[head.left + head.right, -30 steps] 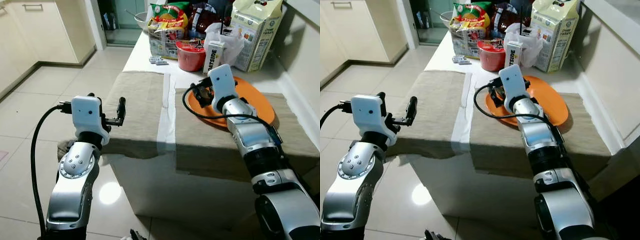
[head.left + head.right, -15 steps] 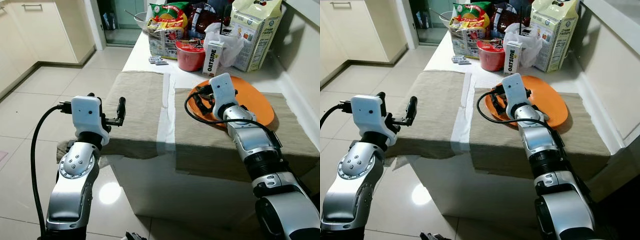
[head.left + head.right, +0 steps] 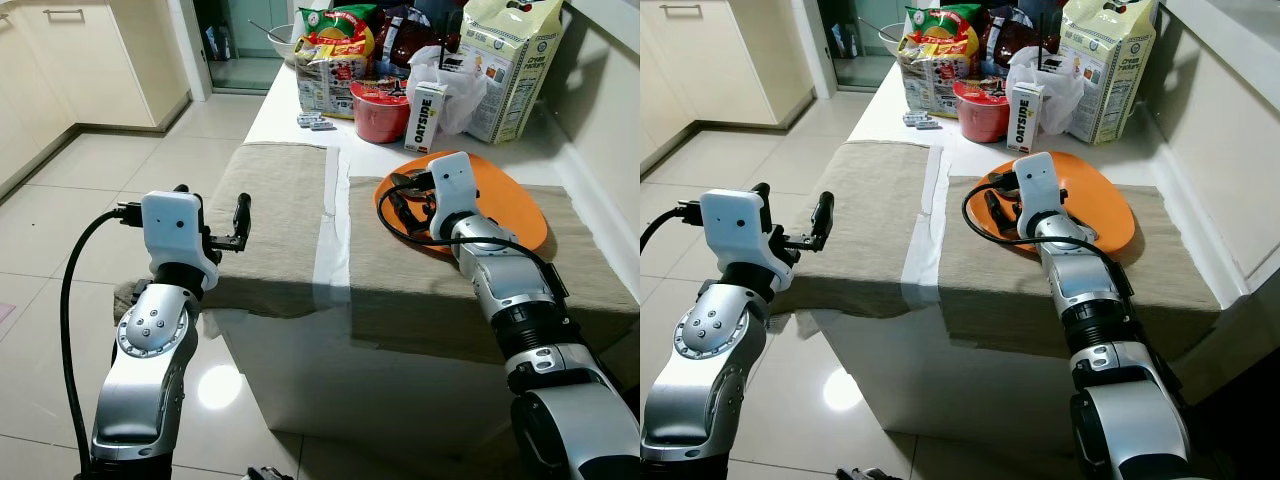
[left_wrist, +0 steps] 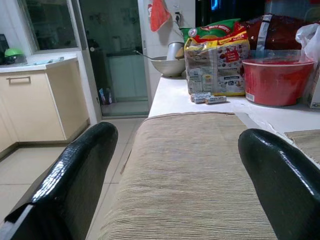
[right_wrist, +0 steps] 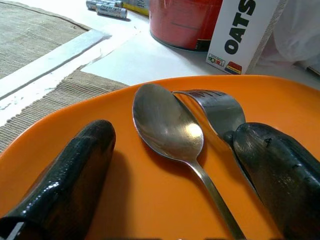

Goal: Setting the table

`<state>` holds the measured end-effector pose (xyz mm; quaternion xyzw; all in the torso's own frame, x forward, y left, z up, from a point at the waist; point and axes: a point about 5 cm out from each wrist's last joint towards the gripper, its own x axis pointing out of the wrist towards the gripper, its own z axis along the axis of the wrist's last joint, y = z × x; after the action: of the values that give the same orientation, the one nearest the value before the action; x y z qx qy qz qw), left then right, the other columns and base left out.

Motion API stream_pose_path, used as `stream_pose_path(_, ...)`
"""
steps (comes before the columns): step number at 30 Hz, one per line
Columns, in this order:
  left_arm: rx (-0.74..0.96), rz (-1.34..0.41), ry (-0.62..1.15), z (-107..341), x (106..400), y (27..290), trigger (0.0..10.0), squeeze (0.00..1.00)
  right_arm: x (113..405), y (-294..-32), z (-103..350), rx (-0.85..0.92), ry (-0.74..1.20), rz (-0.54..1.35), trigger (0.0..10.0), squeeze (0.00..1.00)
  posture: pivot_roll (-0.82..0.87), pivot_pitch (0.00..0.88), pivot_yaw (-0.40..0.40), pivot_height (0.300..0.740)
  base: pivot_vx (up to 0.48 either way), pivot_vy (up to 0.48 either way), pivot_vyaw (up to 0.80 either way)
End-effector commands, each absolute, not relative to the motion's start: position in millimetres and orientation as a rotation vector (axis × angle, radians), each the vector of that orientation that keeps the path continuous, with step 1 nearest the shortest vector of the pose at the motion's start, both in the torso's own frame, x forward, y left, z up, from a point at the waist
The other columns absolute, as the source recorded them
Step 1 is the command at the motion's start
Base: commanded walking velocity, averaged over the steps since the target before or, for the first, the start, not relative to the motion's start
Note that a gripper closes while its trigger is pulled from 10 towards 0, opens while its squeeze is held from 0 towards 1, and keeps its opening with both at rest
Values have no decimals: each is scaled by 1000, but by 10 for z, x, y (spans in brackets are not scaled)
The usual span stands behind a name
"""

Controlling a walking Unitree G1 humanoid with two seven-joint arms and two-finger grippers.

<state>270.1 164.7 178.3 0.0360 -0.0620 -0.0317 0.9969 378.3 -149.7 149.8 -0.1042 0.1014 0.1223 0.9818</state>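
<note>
The right claw [image 5: 175, 175] hangs spread wide over the orange plate [image 5: 150, 200], straddling the spoon [image 5: 167, 127] beside the fork [image 5: 215, 107]. It should drop low and pinch the spoon's handle alone. The left claw [image 4: 175, 185] waits agape above the desk's placemat [image 4: 185, 165].

Glossy pale floor tiles [image 3: 90, 190] at left, cream cabinets [image 3: 60, 60] upper left, dark doorway [image 3: 235, 40] beyond — beige wall [image 3: 610, 110] at right.

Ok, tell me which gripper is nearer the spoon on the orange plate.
Right. The right gripper is open over the orange plate, its fingers straddling the spoon. The left gripper hovers open at the far placemat, well away from it.
</note>
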Motion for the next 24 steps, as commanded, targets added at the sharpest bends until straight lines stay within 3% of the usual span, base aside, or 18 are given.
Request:
stream_pose_path(1, 84, -62, -140, 1845, 2697, 1652, 10000, 0, 3768, -1507, 1399, -262, 242, 249, 10000, 0, -78, 0, 74, 740, 0, 0, 0)
stream_pose_path(7, 84, -62, -140, 1844, 2696, 1652, 10000, 0, 3775, -1576, 1492, -458, 124, 193, 10000, 0, -79, 0, 74, 740, 0, 0, 0)
stream_pose_path(13, 84, -62, -137, 1838, 2693, 1650, 10000, 0, 3767, -1502, 1660, -461, 13, 195, 10000, 0, -80, 0, 74, 740, 0, 0, 0)
stream_pose_path(14, 84, -62, -137, 1837, 2693, 1649, 10000, 0, 3757, -1495, 1666, -450, 9, 192, 10000, 114, -79, 0, 73, 740, 0, 0, 0)
stream_pose_path(16, 84, -62, -136, 1837, 2694, 1650, 10000, 0, 3756, -1495, 1666, -451, 9, 191, 10000, 114, -79, 0, 73, 740, 0, 0, 0)
stream_pose_path(17, 83, -62, -136, 1837, 2695, 1651, 10000, 0, 3751, -1496, 1653, -446, 17, 192, 10000, 1000, -80, 0, 74, 740, 0, 0, 0)
stream_pose_path(24, 84, -63, -138, 1841, 2703, 1655, 10000, 0, 3732, -1471, 1616, -405, 30, 202, 10000, 1000, -81, 0, 77, 740, 0, 0, 0)
